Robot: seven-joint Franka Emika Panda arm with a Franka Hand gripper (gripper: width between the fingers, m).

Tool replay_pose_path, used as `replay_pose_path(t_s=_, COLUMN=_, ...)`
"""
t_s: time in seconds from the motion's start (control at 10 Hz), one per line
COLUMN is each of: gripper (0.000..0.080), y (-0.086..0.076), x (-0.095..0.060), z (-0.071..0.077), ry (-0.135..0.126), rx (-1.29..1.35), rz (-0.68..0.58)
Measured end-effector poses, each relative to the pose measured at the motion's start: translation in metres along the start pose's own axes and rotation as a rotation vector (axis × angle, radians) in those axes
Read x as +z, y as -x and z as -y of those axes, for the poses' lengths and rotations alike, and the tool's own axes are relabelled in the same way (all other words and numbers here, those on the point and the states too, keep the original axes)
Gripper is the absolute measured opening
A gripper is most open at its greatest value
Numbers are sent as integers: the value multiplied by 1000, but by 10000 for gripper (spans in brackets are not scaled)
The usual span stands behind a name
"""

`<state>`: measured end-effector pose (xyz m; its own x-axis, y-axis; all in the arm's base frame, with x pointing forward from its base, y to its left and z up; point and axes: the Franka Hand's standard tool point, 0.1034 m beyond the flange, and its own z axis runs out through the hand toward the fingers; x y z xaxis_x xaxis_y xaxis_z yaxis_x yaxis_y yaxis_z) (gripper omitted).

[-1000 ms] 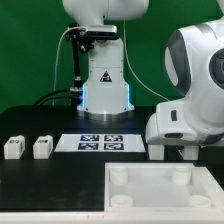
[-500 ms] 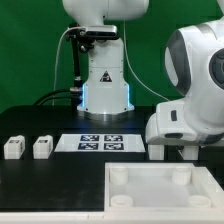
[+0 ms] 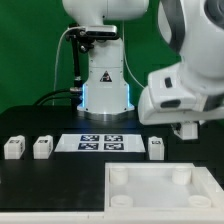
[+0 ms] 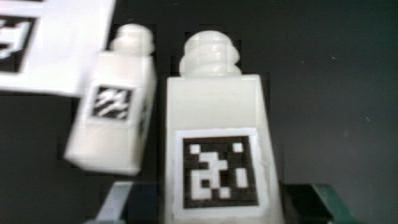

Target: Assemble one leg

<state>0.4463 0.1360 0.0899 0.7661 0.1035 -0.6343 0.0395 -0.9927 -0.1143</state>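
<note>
The gripper [image 4: 222, 208] has one dark finger on each side of the leg [image 4: 217, 120], down at its base, and they pinch it. The leg's long axis runs straight away from the gripper, with the rounded stepped tip at the far end and the tag facing the camera. Just beside it a second leg [image 4: 111, 105] lies nearly parallel, its tip near the marker board [image 4: 39, 40].

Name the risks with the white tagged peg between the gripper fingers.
1. Another white plastic peg sits close beside the white block-shaped tagged leg; the gripper could bump it.
2. The fingers flank only the leg's tagged end, so a hold there might let it tilt or slip.
</note>
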Motion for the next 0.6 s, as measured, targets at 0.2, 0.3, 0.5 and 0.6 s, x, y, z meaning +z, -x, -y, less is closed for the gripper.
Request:
replay_pose_path(t_s=0.2, gripper=291, y=-7, x=-65, z=-13, ry=-18, rx=-5, rz=-161)
replay_pose_path(t_s=0.3, gripper=291, y=-6, x=-92, z=-12, ry=-14, rx=0, rz=-269)
replay_pose_path(t_s=0.5, gripper=291, y=-7, x=-105, z=-6, ry=-6, rx=8, rz=-459)
replay_pose_path(t_s=0.6, gripper=291, y=-11, x=-106, z=-8, ry=-4, rx=9, rz=-567)
